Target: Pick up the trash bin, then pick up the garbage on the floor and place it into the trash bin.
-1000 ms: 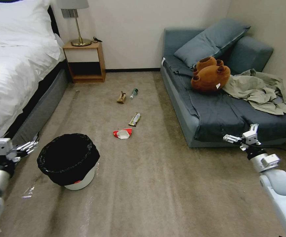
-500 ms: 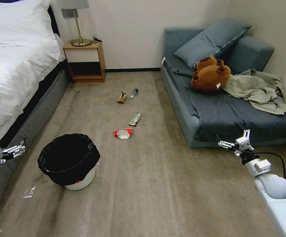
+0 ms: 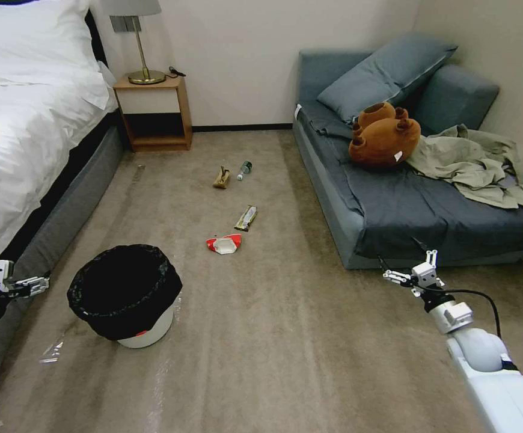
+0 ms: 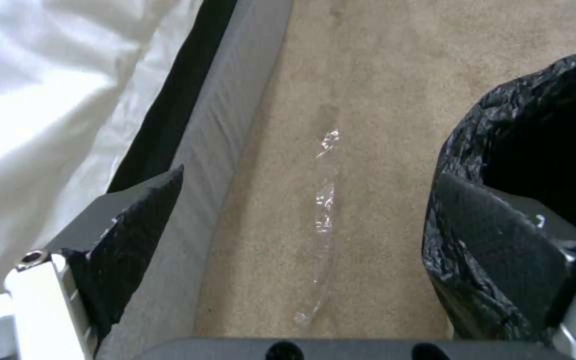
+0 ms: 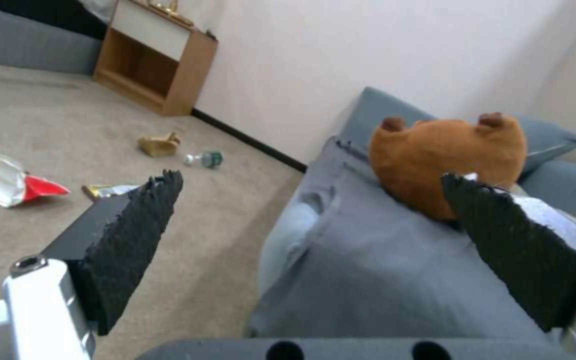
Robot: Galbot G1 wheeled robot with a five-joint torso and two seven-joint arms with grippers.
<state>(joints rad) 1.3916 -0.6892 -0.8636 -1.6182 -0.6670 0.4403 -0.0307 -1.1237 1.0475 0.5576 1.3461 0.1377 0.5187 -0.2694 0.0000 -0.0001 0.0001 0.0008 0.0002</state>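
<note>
Beside the bed [image 3: 45, 174], the bin [image 3: 125, 293] is standing upright on the carpet, with the left hand [image 3: 32, 282] hovering just next to it, fingers spread apart. Right hand [image 3: 401, 272] is waiting near the sofa [image 3: 394, 210], also spread wide. Bin is looking light and stiff, but the bag [image 4: 535, 150] is slick (grip the rim, pinching bag and wall together). Litter is lying further up the floor: wrapper [image 3: 224, 243], snack bar [image 3: 246, 218], scrap [image 3: 222, 177], bottle [image 3: 244, 169].

We see the room from head height; our left-wrist view shares the bin [image 3: 124, 291] beside the left hand [image 4: 315, 250].
</note>
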